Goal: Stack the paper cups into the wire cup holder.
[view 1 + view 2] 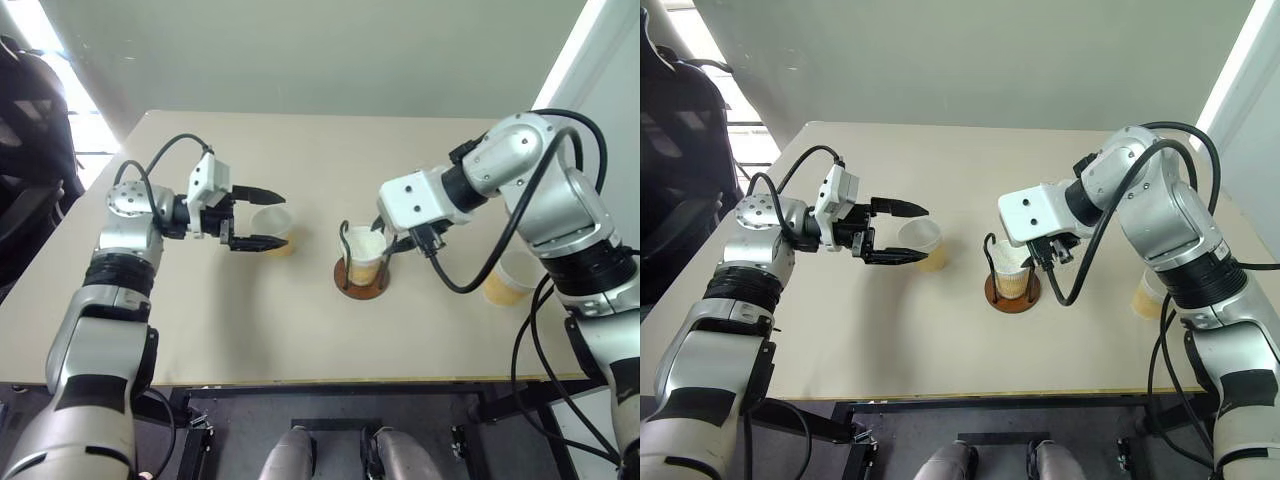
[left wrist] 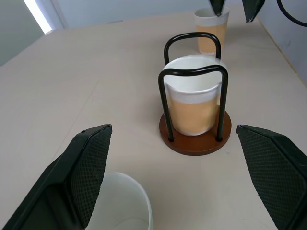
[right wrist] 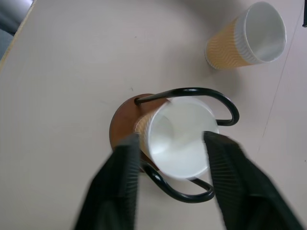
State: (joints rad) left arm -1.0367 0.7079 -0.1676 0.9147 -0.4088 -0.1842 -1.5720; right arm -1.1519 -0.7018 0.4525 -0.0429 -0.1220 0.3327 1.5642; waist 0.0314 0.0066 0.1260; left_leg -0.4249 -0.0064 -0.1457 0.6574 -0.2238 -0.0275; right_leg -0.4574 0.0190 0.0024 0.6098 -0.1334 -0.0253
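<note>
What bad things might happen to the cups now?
The right end effector has its fingers on either side of the cup in the wire cup holder; pulling away could tip it. The open left end effector is close to another cup and might knock it over.

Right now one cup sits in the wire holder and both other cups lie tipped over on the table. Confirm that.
Not quite. One cup does sit in the wire holder, but the other cups stand upright on the table, as the left eye view shows.
</note>
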